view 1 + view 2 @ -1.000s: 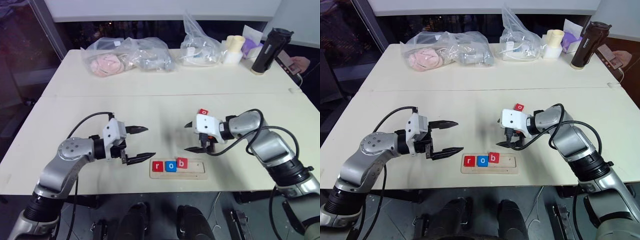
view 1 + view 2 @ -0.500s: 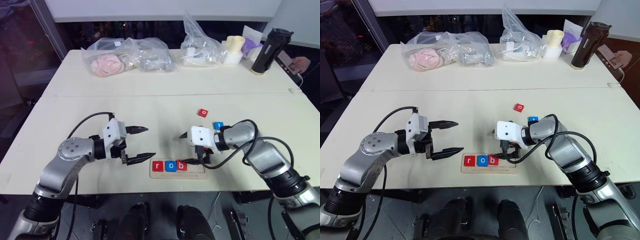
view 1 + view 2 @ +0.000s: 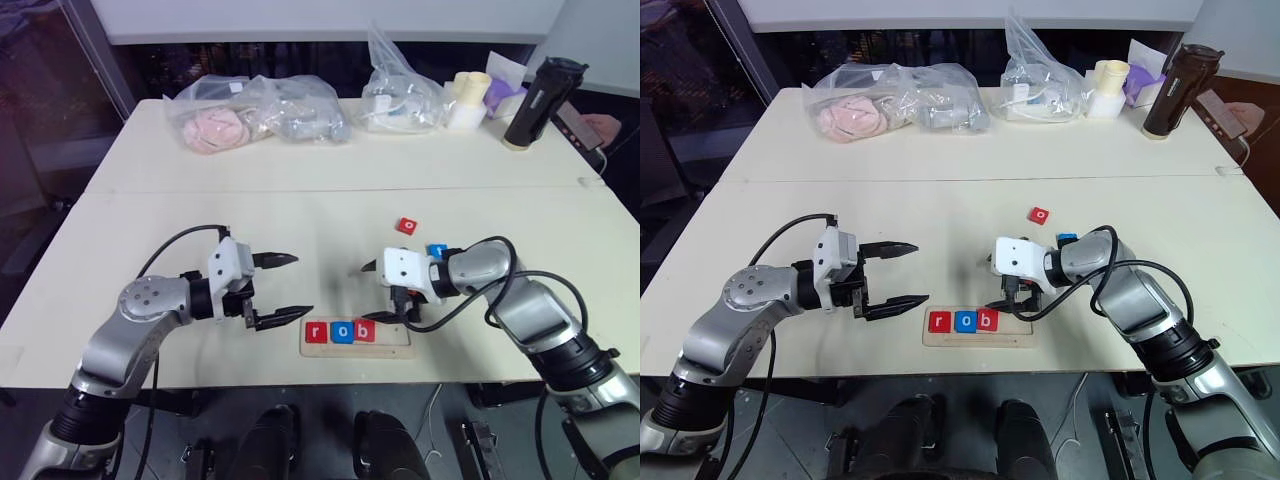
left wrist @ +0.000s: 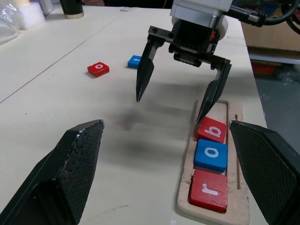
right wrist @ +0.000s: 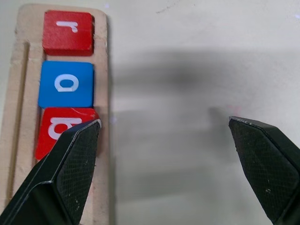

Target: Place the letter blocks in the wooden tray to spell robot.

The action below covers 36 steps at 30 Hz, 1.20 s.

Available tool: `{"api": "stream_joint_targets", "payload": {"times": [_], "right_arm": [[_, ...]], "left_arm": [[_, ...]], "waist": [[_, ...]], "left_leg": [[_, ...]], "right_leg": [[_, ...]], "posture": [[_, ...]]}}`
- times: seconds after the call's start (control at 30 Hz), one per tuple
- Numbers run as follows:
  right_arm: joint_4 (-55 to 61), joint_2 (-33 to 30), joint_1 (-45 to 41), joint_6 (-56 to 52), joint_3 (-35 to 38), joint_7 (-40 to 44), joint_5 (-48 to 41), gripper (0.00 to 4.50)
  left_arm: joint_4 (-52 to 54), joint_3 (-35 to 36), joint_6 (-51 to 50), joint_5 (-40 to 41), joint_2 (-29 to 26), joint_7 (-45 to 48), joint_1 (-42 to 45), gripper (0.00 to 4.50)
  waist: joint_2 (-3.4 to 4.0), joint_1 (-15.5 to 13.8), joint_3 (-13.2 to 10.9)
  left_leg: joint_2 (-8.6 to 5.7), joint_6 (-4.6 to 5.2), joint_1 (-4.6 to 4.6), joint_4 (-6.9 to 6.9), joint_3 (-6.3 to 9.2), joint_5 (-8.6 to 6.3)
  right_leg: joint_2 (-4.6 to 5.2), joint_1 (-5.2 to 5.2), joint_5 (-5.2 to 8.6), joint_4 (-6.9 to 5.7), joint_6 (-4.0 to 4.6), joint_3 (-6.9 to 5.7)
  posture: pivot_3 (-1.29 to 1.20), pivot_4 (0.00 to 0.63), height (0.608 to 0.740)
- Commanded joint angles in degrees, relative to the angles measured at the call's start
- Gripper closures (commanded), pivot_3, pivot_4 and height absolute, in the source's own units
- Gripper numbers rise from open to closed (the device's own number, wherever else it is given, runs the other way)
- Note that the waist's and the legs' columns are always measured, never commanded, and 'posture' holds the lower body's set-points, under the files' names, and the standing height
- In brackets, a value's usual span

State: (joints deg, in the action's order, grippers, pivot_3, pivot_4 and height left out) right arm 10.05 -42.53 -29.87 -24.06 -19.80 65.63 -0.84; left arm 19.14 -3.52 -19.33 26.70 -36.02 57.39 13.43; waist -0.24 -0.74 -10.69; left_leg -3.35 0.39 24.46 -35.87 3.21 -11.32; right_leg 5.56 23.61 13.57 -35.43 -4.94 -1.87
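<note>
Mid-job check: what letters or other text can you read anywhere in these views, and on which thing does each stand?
"r": red block, at one end of the wooden tray.
"o": blue block, next in the tray.
"b": red block, third in the tray.
"o": red block, loose on the table.
Loose blue block: white letter "t".
Bags and bottle at the far edge: nothing readable.

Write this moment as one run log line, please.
tray: r, o in place, b askew | red o, blue t: on table | right gripper: open, over b | left gripper: open, empty
</note>
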Motion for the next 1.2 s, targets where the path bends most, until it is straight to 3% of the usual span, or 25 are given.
{"api": "stream_joint_targets", "payload": {"times": [0.03,0.37,0.57,0.63,0.77,0.87,1.03,1.2], "right_arm": [[2.1,0.1,0.4,0.4,0.1,0.2,-0.5,0.04],[3.5,0.5,-0.2,-0.3,0.4,0.0,-0.9,0.04],[0.2,3.3,-4.7,-4.9,6.1,-7.7,-0.8,0.04],[-1.9,5.6,-7.0,-9.3,8.4,-13.4,0.3,0.04],[-9.8,18.0,-13.0,-24.5,15.1,-36.8,6.0,0.04],[-12.1,26.3,-14.1,-30.8,20.9,-47.9,6.5,0.04],[-15.9,34.5,-16.0,-34.8,27.2,-61.7,7.3,0.04],[-19.3,37.1,-17.5,-33.7,30.0,-68.6,6.8,0.04]], "left_arm": [[1.2,0.3,0.5,0.1,-0.1,0.0,0.1,0.00],[1.2,0.5,0.6,0.1,-0.1,-0.1,-0.2,0.00],[1.8,0.5,0.4,0.2,0.0,-0.4,-0.6,0.00],[1.8,0.5,0.4,0.2,0.1,-0.5,-0.7,0.00],[1.7,0.2,0.5,0.1,0.3,-0.6,-0.7,0.00],[1.3,-0.1,0.6,-0.1,0.7,-0.6,-0.1,0.00],[0.9,-0.4,0.7,-0.3,1.0,-0.5,0.5,0.00],[1.1,-0.3,0.7,-0.5,1.2,-0.5,0.4,0.00]], "waist": [[0.00,0.0,0.0],[0.00,0.0,0.0],[0.00,0.0,0.0],[0.00,0.0,0.0],[-0.01,0.2,0.0],[-0.01,-0.1,0.0],[0.02,0.2,0.0],[0.03,0.7,0.0]], "left_leg": [[0.00,0.00,0.00,0.00,0.00,0.00],[0.00,0.00,0.00,-0.01,0.00,0.00],[0.00,0.00,0.00,-0.03,0.00,0.00],[0.00,0.00,0.00,-0.02,0.01,0.00],[0.00,-0.02,0.00,-0.01,-0.02,0.01],[-0.02,-0.07,0.04,0.05,-0.02,0.04],[-0.11,-0.15,0.09,0.17,-0.10,0.12],[-0.10,-0.15,0.08,0.18,-0.16,0.14]], "right_leg": [[0.00,0.00,0.00,0.00,0.00,0.00],[0.00,-0.01,0.00,-0.01,0.00,0.00],[0.00,0.01,0.00,-0.03,0.00,0.01],[0.00,0.01,-0.01,-0.04,0.01,0.01],[-0.01,0.09,-0.02,-0.14,0.03,0.07],[-0.01,0.27,-0.01,-0.39,0.05,0.10],[-0.04,0.55,-0.03,-0.69,0.04,0.18],[-0.13,0.61,-0.12,-0.75,-0.12,0.18]], "posture": [[0.00,0.150,0.738],[0.00,0.150,0.738],[0.00,0.150,0.738],[0.00,0.150,0.738],[0.00,0.150,0.738],[0.00,0.150,0.738],[0.00,0.150,0.738],[0.00,0.150,0.738]]}}
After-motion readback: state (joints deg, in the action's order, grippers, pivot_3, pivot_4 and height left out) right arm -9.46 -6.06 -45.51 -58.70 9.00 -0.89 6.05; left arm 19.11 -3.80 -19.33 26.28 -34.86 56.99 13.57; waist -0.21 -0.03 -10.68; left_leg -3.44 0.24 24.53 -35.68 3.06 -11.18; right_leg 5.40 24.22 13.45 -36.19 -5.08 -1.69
